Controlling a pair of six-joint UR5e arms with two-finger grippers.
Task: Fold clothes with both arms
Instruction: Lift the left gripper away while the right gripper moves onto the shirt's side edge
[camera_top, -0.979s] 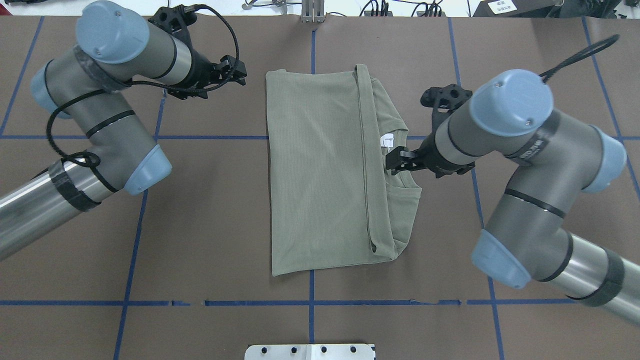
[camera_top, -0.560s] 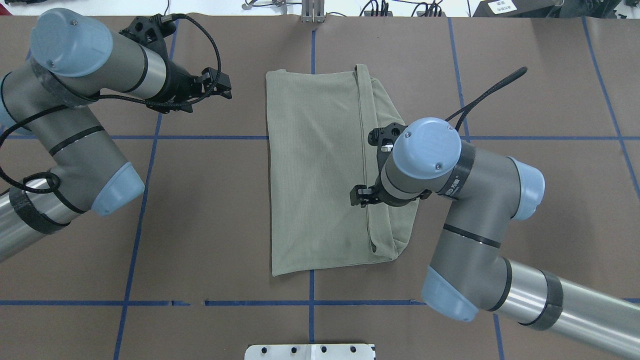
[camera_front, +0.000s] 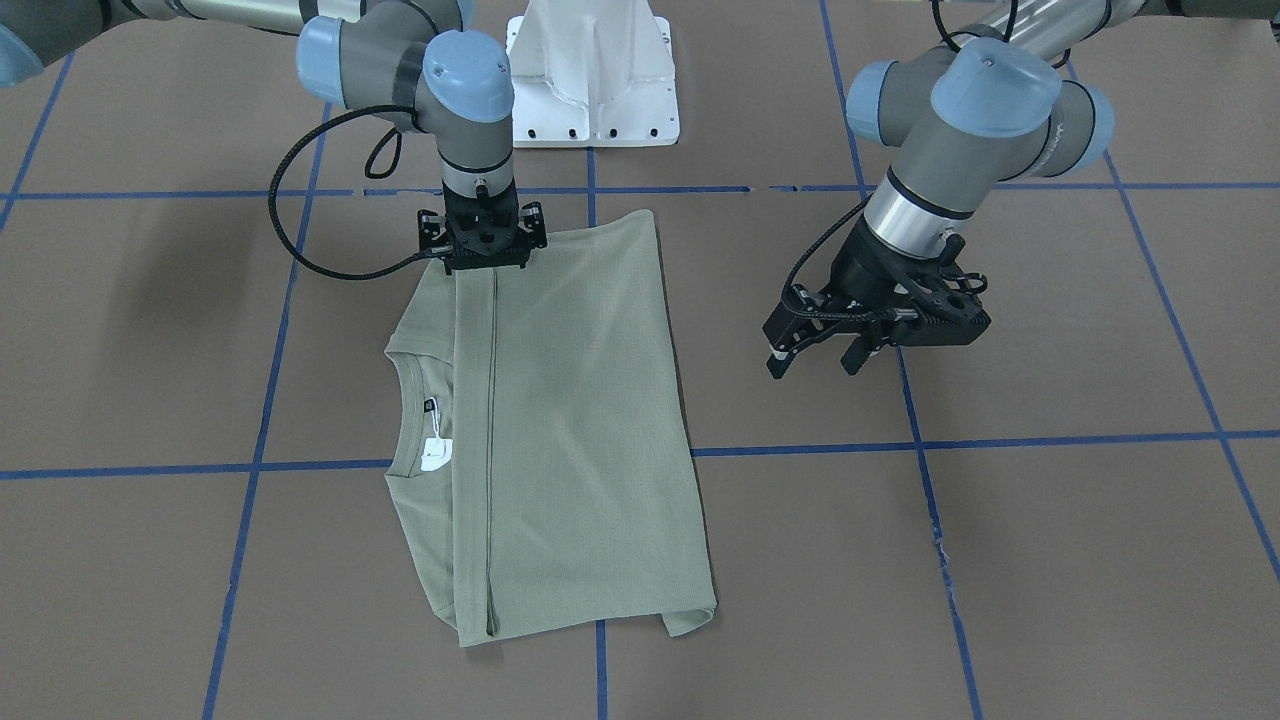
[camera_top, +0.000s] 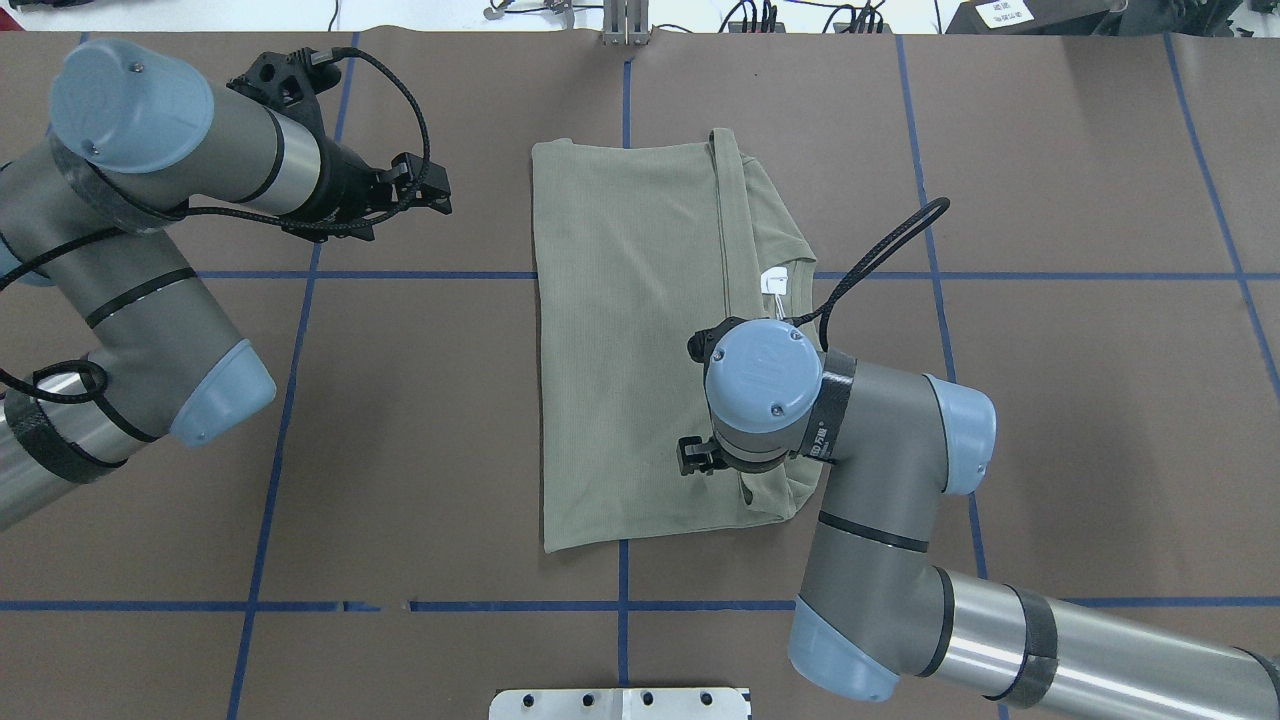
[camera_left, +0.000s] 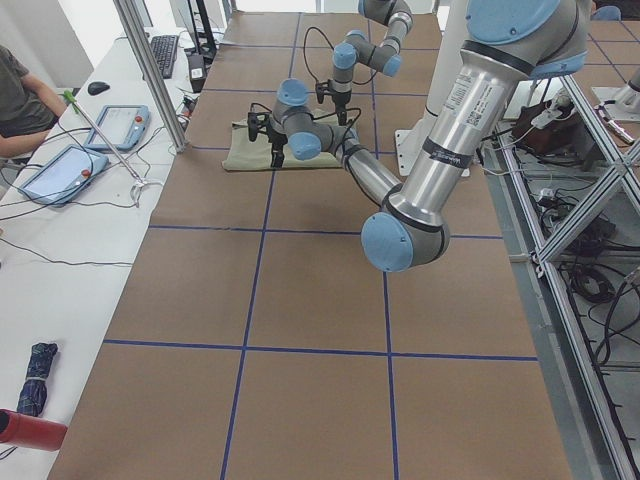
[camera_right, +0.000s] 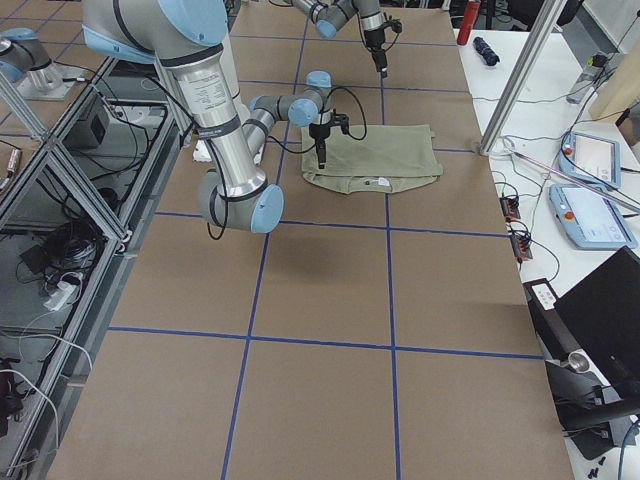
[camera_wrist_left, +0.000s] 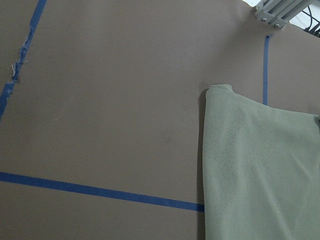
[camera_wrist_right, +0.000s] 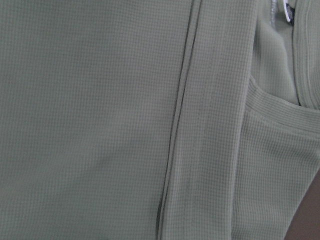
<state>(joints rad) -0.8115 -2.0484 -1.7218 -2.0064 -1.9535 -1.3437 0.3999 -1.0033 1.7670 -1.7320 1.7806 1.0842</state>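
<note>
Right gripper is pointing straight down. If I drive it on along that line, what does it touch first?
The green shirt. The right gripper aims down at the shirt's end nearest the robot base; its wrist camera shows mostly fabric ahead, around the collar band. The remaining gap is unclear.

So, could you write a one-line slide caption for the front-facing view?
Folded green shirt with the right gripper over its robot-side edge; left gripper open, clear of the cloth.

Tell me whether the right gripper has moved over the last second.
Yes. The right gripper moved from beside the white neck tag toward the robot, to the near edge of the shirt.
</note>
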